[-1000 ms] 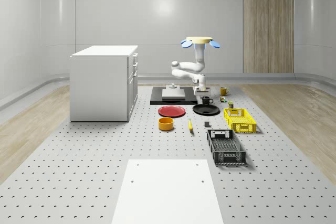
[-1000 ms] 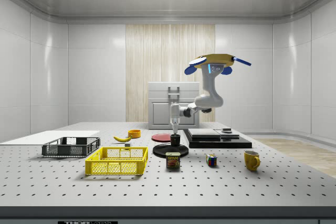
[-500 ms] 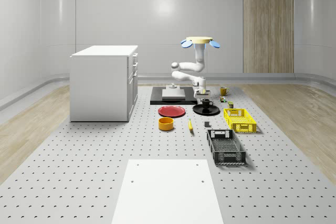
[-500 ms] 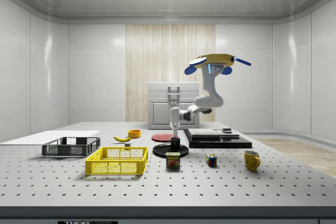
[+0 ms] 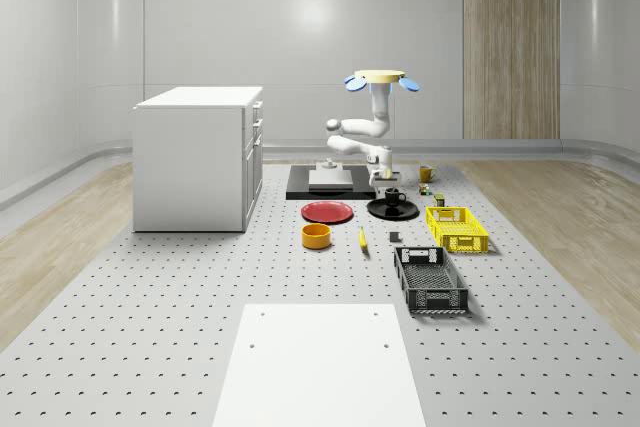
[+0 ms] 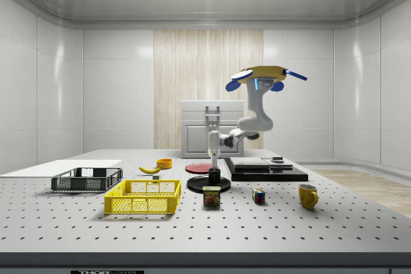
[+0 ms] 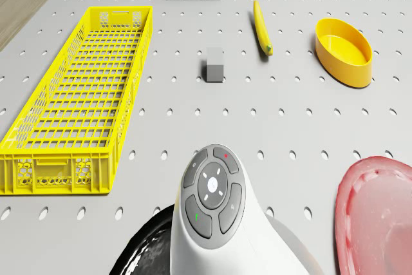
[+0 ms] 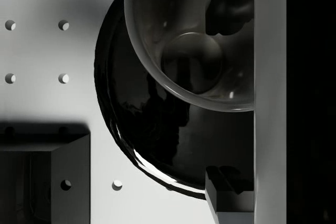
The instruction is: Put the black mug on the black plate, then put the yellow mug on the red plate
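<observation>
- the black mug [image 5: 395,195] is sitting upright on the black plate [image 5: 410,212], near the red plate [image 5: 327,212].
- the gripper [image 6: 214,159] is hanging just above the mug, released and apart from it, under the hovering drone [image 6: 260,76].
- best now: be lifting straight up, clearing the rim before swinging toward the yellow mug [image 6: 307,195], which is standing well apart on the table [image 5: 150,327].

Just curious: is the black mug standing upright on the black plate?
Upright: black mug shows its open mouth and empty bottom, standing on black plate.
</observation>
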